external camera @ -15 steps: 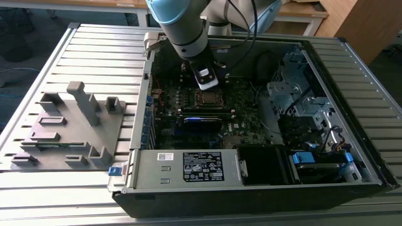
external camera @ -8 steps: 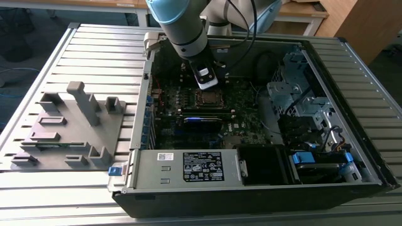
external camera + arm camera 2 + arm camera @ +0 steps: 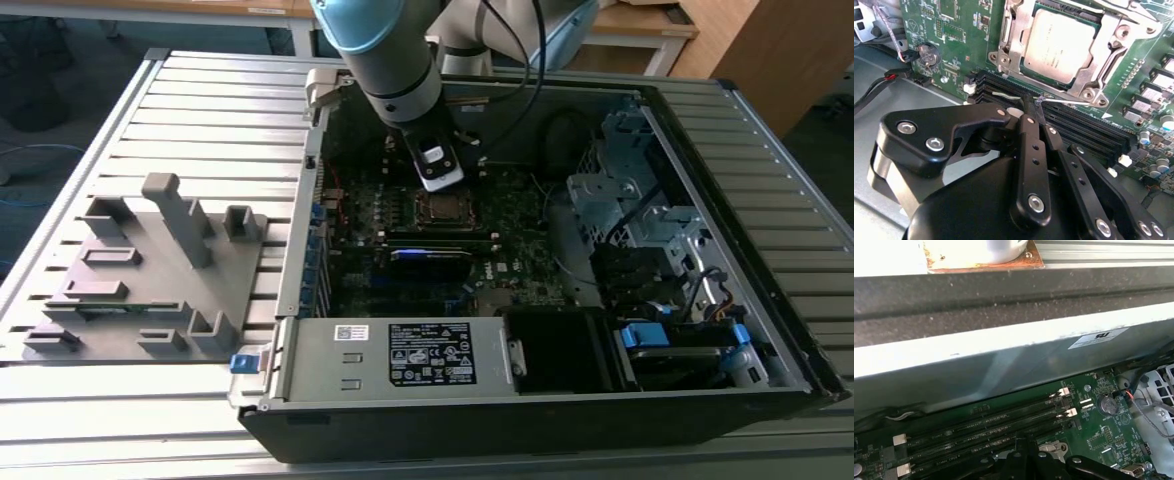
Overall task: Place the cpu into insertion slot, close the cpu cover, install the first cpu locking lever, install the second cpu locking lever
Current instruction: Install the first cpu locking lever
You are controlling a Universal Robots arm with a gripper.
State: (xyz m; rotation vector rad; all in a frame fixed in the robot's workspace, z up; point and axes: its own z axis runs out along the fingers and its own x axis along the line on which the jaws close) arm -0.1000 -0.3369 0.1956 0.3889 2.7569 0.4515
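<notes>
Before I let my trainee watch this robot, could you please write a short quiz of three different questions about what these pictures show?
1. True or false: the cpu already lies in the insertion slot.
2. What lies over the rim of the chip in the second wrist view?
A) the cpu cover
B) a blue cable
C) a memory module
3. Fill in: the gripper hangs, fingers together, over the long black memory ____ beside the socket.

Key:
1. True: its silver top shows inside the socket.
2. A: the metal frame is down around the chip.
3. slots
</notes>
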